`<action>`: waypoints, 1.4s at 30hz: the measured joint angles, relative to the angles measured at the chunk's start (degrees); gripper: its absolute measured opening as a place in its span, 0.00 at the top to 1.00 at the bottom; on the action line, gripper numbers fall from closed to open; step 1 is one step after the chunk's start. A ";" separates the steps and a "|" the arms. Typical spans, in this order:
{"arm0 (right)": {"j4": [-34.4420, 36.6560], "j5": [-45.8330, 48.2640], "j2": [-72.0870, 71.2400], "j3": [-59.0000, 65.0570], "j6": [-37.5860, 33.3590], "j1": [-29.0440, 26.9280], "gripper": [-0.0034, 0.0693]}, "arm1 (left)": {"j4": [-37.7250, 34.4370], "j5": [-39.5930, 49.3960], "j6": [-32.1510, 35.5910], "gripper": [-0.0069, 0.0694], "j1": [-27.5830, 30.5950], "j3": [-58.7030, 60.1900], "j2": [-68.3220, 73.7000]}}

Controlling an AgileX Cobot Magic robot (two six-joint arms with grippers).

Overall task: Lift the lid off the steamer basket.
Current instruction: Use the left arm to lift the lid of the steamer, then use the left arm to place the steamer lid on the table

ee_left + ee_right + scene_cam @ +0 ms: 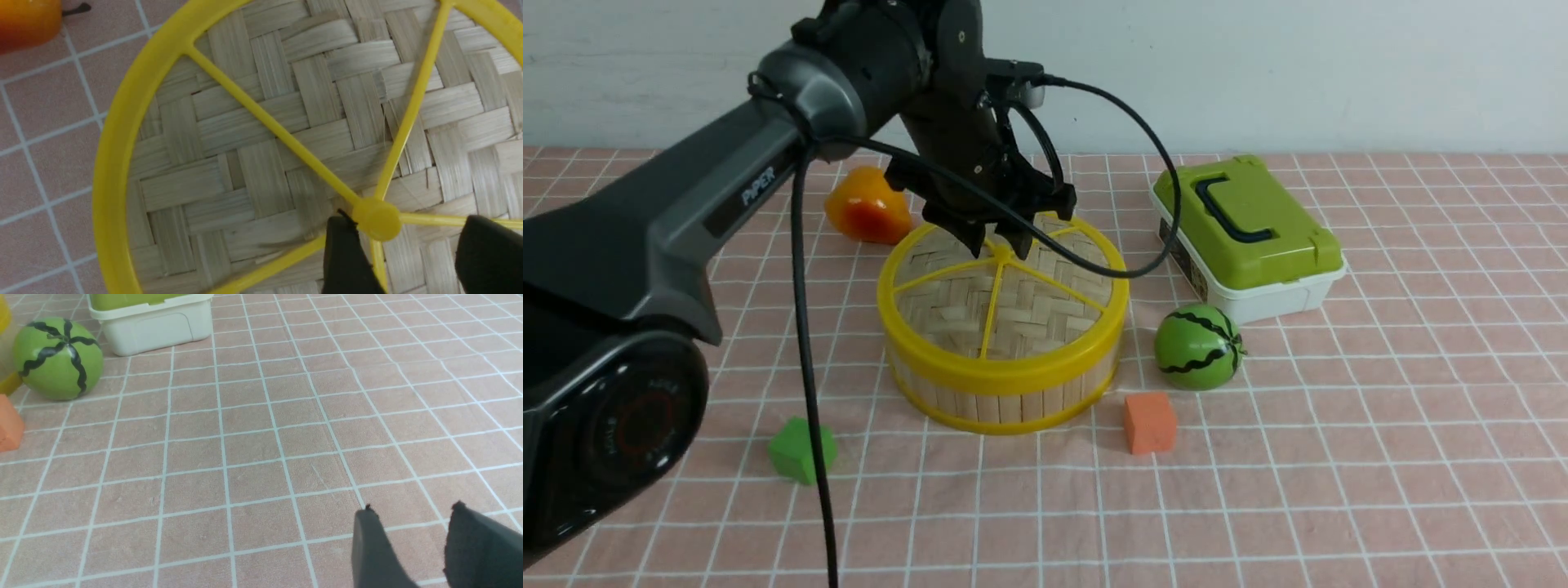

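Found lid (1045,318) seated on steamer basket (1005,407), mid-bench (1339,457) | held left pincer (410,220) parted by hub (382,220), gripping nothing; right pincer (412,506) also released | needed to centre on hub, close squarely, lift level

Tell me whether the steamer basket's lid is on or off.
On: the lid covers the steamer basket, rim meeting slatted wall.

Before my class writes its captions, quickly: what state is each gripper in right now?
Left gripper: open, above the lid near its hub, holding nothing.
Right gripper: open, with nothing between its fingers.
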 joint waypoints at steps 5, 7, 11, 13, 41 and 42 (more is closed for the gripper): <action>0.00 0.00 0.00 0.00 0.00 0.00 0.62 | 1.05 -2.11 -0.17 0.43 -0.49 -0.05 1.53; 0.00 0.00 0.00 0.00 0.00 0.00 0.62 | 1.18 -2.12 -0.51 0.44 -0.49 -0.05 1.72; 0.00 0.00 0.00 0.00 0.00 0.00 0.62 | 1.71 -1.98 -0.93 0.52 -0.44 -0.16 1.98; 0.00 0.00 0.00 0.00 0.00 0.00 0.62 | 2.21 -1.94 -0.93 0.61 -0.44 -0.18 1.98; 0.00 0.00 0.00 0.00 0.00 0.00 0.62 | 13.20 -0.87 -0.54 0.77 -0.44 -2.47 -22.08; 0.00 0.00 0.00 0.00 0.00 0.00 0.62 | 14.62 -0.86 -0.54 0.77 -0.44 -2.65 -23.62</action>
